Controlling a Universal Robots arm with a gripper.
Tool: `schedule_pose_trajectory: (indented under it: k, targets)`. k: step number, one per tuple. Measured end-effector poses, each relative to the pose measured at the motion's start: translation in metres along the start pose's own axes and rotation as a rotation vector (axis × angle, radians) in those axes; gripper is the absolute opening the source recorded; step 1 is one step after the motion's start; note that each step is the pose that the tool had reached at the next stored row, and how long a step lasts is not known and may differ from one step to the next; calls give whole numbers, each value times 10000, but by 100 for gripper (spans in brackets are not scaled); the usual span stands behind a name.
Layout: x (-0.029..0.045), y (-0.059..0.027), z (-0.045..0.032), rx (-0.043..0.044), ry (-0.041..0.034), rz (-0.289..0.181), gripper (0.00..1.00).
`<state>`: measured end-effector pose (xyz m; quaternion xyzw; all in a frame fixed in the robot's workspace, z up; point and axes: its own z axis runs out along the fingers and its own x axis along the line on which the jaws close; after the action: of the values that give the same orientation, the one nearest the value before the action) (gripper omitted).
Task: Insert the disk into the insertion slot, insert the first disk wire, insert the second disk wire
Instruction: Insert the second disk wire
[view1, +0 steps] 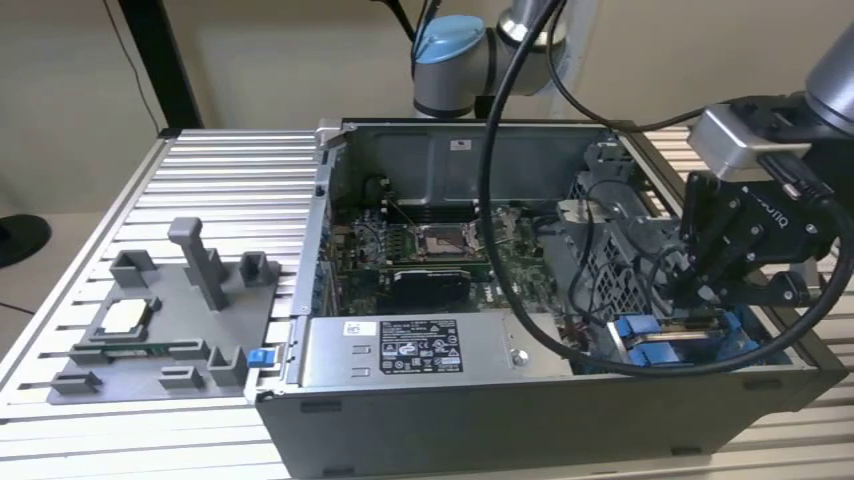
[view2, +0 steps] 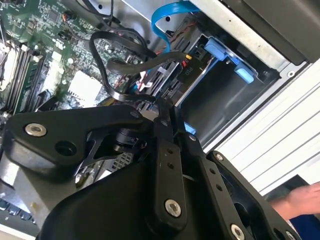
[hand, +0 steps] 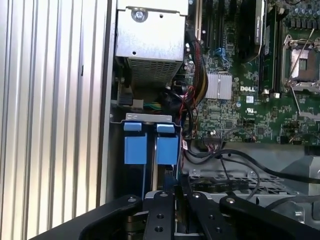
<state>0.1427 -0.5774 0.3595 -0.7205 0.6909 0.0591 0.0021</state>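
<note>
The disk's blue caddy (hand: 136, 148) sits in the insertion slot (hand: 134, 176) at the front corner of the open computer case (view1: 534, 420), on the exterior view's right; its blue tabs (view2: 226, 56) face outward. The drive's silver body is hidden. My gripper (view1: 687, 300) reaches down into the case right beside that caddy (view1: 651, 338). In both wrist views its fingers stand close together, the gripper (view2: 167, 107) shut on the end of a black disk wire (view2: 107, 50) that loops back over the motherboard. The gripper (hand: 178, 189) hovers just behind the caddy tabs.
A grey labelled power-supply box (view1: 407, 350) lies along the case front. A grey fixture (view1: 160, 320) with parts stands on the slotted table (view1: 227, 170) at the exterior view's left. Black cables (hand: 240, 160) and a blue ribbon cable (view2: 170, 12) run nearby. A hand (view2: 300, 200) shows outside the case.
</note>
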Motion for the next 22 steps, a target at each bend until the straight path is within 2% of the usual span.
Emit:
schedule_pose_trajectory:
  k: [3,11,15,18,22]
  targets:
    - [2,-1,19,110,31,-331,0]
    - [1,-1,23,121,39,-441,0]
    - [2,-1,51,242,55,-463,0]
    - [1,3,82,341,94,-507,0]
    - [2,5,98,391,110,-539,0]
